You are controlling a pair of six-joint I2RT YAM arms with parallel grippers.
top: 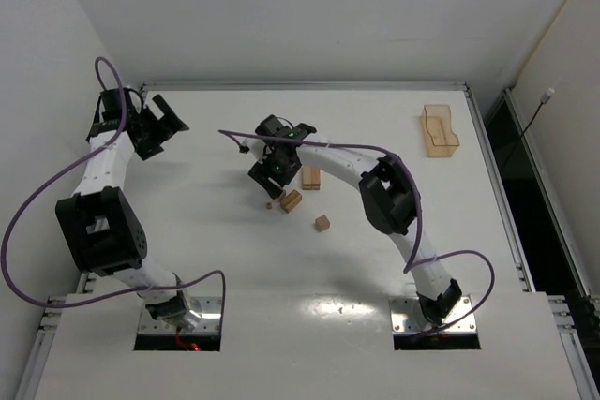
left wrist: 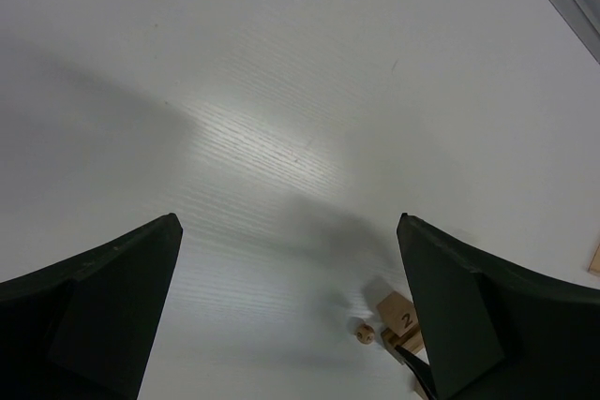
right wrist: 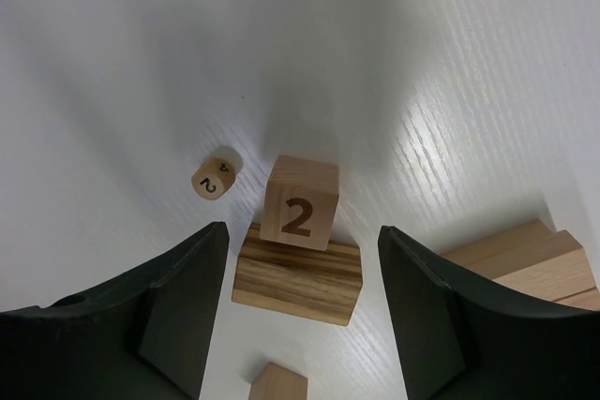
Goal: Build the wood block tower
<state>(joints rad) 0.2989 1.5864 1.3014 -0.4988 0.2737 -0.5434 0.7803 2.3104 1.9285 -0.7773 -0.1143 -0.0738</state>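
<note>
A light-tan cube marked "2" point(right wrist: 300, 203) sits on the table beside a striped wooden bar point(right wrist: 298, 278). My right gripper point(right wrist: 302, 231) is open, with its jaws on either side of these blocks and not touching them; it also shows in the top view point(top: 277, 185). A small wooden die point(right wrist: 214, 178) lies just left of the cube. Another cube point(top: 322, 223) lies nearer, and its top shows in the right wrist view point(right wrist: 278, 383). Plain bars point(top: 310, 177) lie to the right. My left gripper point(top: 165, 125) is open and empty at the far left, over bare table.
A translucent amber tray point(top: 439, 130) stands at the far right of the white table. The left wrist view shows the numbered cube point(left wrist: 401, 314) and the die point(left wrist: 366, 333) in the distance. A purple cable arcs over the right arm point(top: 356, 149).
</note>
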